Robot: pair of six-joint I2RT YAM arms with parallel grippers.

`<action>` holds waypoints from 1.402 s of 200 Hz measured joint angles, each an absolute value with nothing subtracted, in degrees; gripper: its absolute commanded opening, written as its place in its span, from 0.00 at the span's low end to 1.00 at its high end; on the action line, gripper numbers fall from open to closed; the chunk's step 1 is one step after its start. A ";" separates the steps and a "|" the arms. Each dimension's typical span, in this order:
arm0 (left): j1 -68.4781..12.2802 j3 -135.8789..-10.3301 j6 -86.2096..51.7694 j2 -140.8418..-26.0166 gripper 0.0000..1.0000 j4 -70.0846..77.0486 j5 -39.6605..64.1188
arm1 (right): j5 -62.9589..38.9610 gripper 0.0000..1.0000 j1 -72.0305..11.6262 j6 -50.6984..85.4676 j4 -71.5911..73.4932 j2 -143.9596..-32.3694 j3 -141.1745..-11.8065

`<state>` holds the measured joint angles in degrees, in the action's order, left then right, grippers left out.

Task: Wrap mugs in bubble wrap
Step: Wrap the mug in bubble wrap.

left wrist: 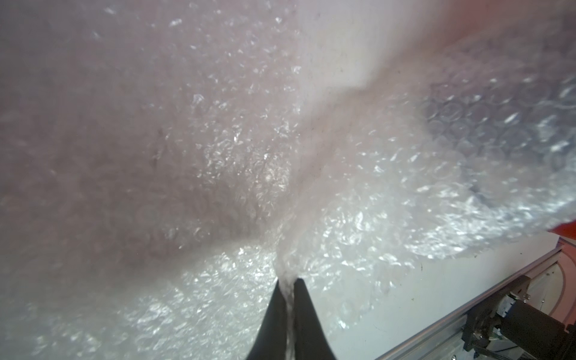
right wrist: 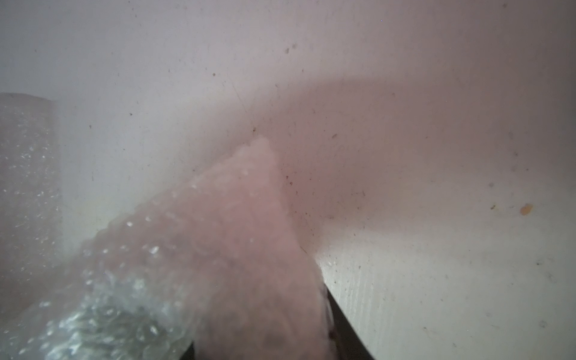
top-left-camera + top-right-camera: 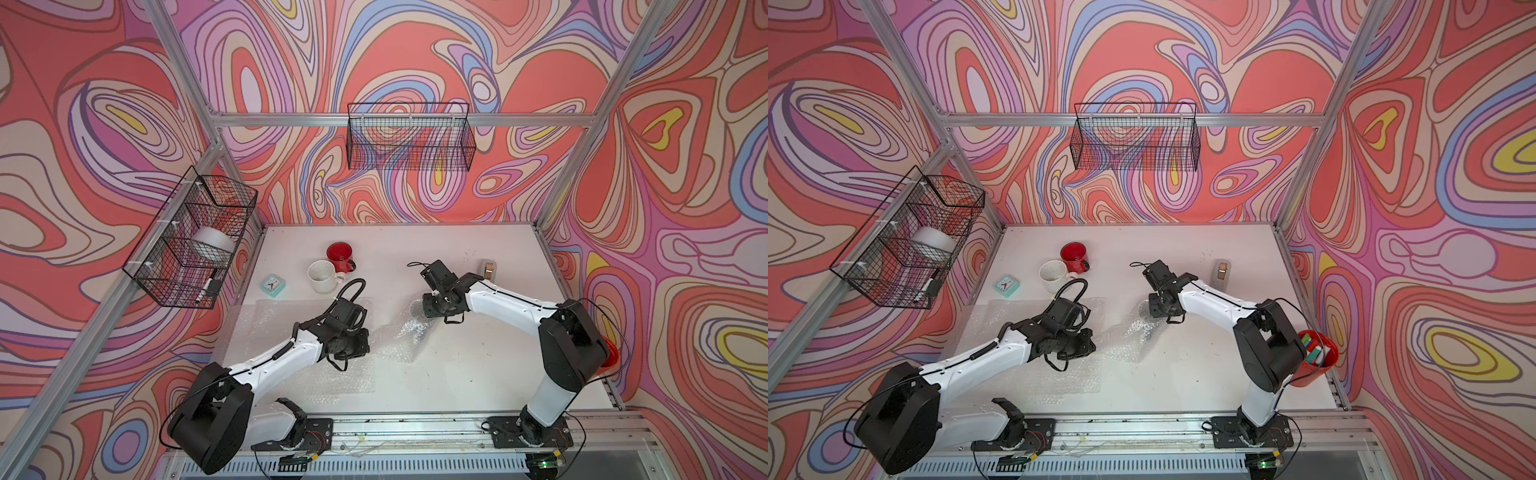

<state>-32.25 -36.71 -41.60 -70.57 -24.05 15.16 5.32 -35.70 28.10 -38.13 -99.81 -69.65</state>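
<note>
bubble wrap: a crumpled sheet [image 3: 401, 332] lies at the centre of the table in both top views, strung between my two grippers.
left gripper: my left gripper [image 1: 290, 286] is pinched tight on a thin edge of that sheet, and the wrap fans out from the fingertips.
right gripper: my right gripper [image 2: 265, 339] has a thick fold of the wrap bunched between its jaws; I judge that it is gripped.
step in hand: I judge this to be opening the sheet out so that a mug can go on it.
doing it well: draw both ends apart evenly and low. The left pinch is shallow, so a jerk could slip or tear it. Do not drag the flat sheet [image 3: 266, 328] under my left arm.
mugs: the red mug [image 3: 340, 254] and the white mug [image 3: 322, 276] stand touching, above and left of centre, both unwrapped. I see no lavender mug.
mug insides: neither holds anything; the white one looks speckled inside.
left wall basket [image 3: 187, 237]: at mid-left, it holds a white roll [image 3: 214, 243] and a marker [image 3: 208, 286].
back wall basket [image 3: 409, 137]: at upper centre, and I see nothing in it.
red cup [image 3: 1308, 376]: at the right table edge, it holds coloured items that I cannot name.
</note>
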 measured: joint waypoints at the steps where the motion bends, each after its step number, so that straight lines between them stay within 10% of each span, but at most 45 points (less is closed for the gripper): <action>1: -32.25 -36.73 -41.56 -70.43 0.00 -24.12 15.16 | 5.32 0.40 -35.70 28.10 -38.13 -99.81 -69.65; 183: -38.06 -59.64 -44.01 -85.06 0.00 -17.63 24.03 | -0.73 0.42 -35.53 22.94 -32.05 -100.03 -68.16; 280: -38.11 -66.24 -47.83 -94.52 0.00 -15.38 23.53 | -3.99 0.65 -35.38 22.00 -29.52 -94.02 -65.65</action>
